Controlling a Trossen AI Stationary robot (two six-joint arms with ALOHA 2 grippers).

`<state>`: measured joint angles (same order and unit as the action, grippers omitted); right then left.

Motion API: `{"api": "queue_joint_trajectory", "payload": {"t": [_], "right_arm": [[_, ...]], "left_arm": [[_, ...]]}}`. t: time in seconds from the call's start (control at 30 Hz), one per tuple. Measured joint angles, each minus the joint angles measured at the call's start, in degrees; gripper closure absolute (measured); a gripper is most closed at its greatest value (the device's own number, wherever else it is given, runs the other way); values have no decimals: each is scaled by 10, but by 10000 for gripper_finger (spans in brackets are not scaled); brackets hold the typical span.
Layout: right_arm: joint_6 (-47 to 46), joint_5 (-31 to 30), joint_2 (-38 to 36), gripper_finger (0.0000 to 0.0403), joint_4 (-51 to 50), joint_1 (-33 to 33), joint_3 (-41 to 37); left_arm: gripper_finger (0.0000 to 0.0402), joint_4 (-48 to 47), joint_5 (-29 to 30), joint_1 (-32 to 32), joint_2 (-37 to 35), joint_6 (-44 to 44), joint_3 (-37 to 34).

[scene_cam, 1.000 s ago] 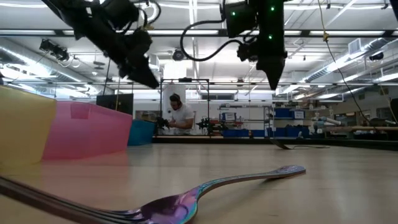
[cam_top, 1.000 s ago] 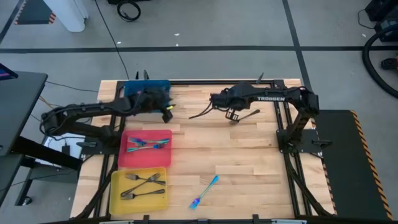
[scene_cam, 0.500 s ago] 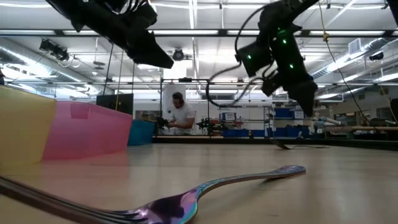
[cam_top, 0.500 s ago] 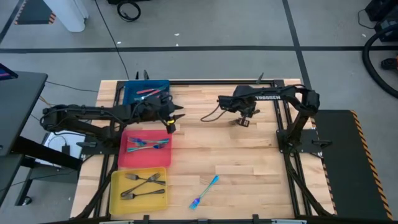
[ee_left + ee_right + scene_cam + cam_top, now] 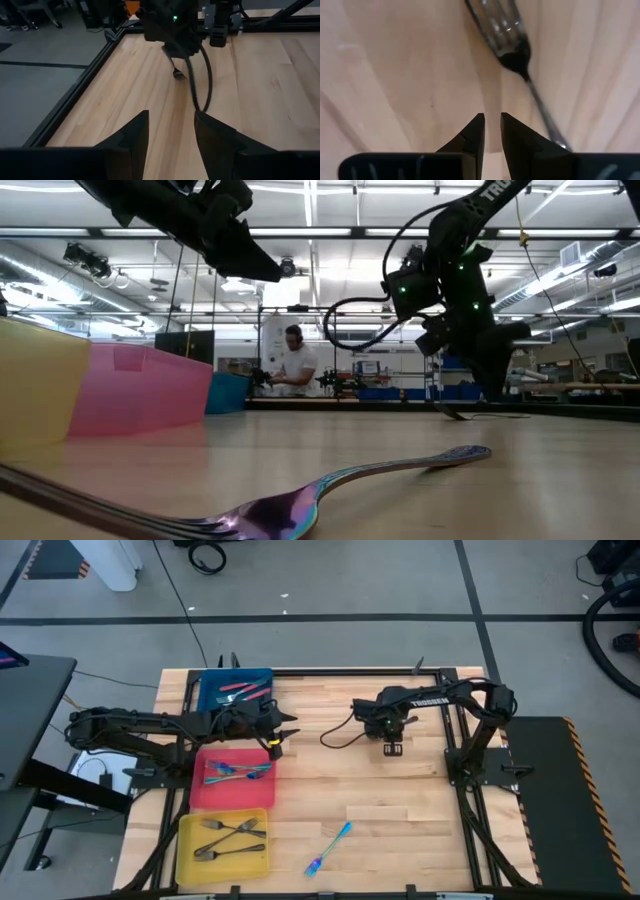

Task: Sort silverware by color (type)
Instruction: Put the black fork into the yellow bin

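Right end effector (image 5: 392,747) poised over a dark grey fork (image 5: 520,60) on the worktop (image 5: 400,800), fingers parted narrowly, grasping nothing. Left end effector (image 5: 283,733) released, empty, beside the blue tray (image 5: 212,680). An iridescent fork (image 5: 328,849) lies well apart from both.

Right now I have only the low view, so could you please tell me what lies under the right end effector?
Observer: A dark grey fork lies flat on the wood just ahead of the right end effector, whose fingers are slightly apart and empty.
Operator: Thank you. And the left one?
Observer: The left end effector is open and empty, near a corner of the blue tray.
Operator: Where have the grey pieces gone?
Observer: Several grey forks lie in the yellow tray.
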<state>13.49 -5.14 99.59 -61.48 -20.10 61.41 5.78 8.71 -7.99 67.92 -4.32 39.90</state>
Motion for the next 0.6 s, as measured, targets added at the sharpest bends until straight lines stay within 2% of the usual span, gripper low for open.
{"api": "queue_joint_trajectory", "payload": {"t": [0.3,0.6], "right_arm": [[90,-7,0,333,41,-50,0],[102,7,0,333,68,-74,-15]], "left_arm": [[244,0,0,0,0,2,0],[244,-1,0,0,0,2,0]]}}
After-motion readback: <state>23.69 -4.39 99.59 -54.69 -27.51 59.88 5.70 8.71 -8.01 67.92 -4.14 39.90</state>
